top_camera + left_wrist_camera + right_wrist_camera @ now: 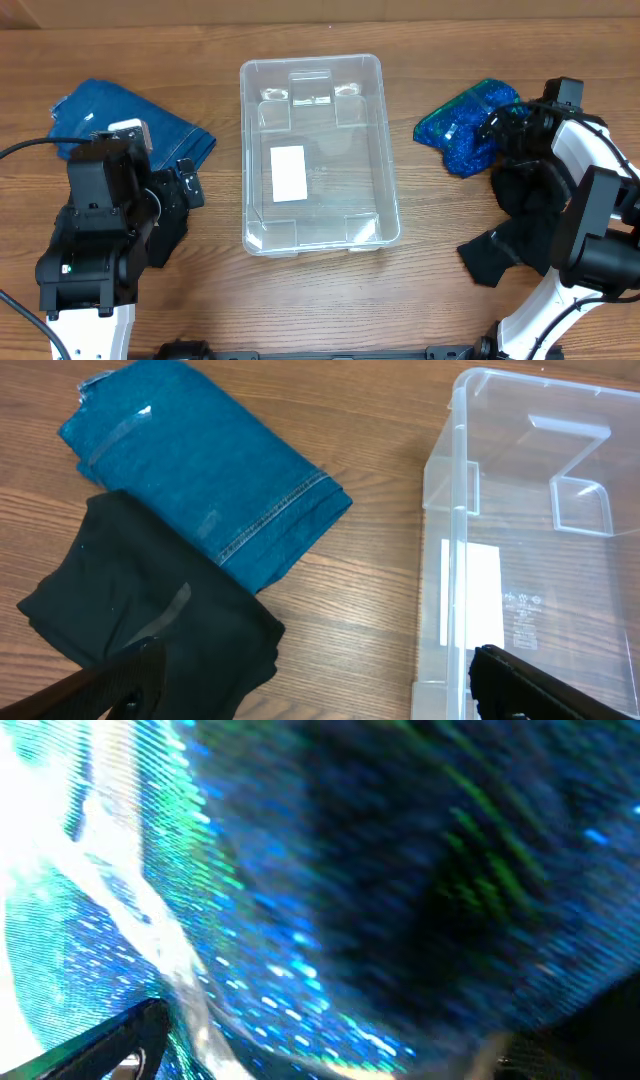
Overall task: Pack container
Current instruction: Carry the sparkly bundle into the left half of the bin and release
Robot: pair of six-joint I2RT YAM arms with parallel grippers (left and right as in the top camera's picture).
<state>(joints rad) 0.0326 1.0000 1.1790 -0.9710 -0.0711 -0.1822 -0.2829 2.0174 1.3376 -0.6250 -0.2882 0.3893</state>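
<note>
The clear container (375, 80) stands empty in the middle of the table, a white label on its bottom; its left wall shows in the left wrist view (445, 510). My left gripper (320, 698) is open and empty, high over the wood between a black cloth (150, 610) and the container. In the overhead view it (190, 187) sits left of the container. My right gripper (500, 128) is at a blue sequined fabric item (462, 125). In the blurred right wrist view the sequined fabric (330, 900) fills the frame between the wide-apart fingers (330, 1055).
Folded blue denim (150, 115) lies at the far left, also in the left wrist view (200, 470), partly overlapped by the black cloth. Another black cloth (515, 235) lies at the right under the right arm.
</note>
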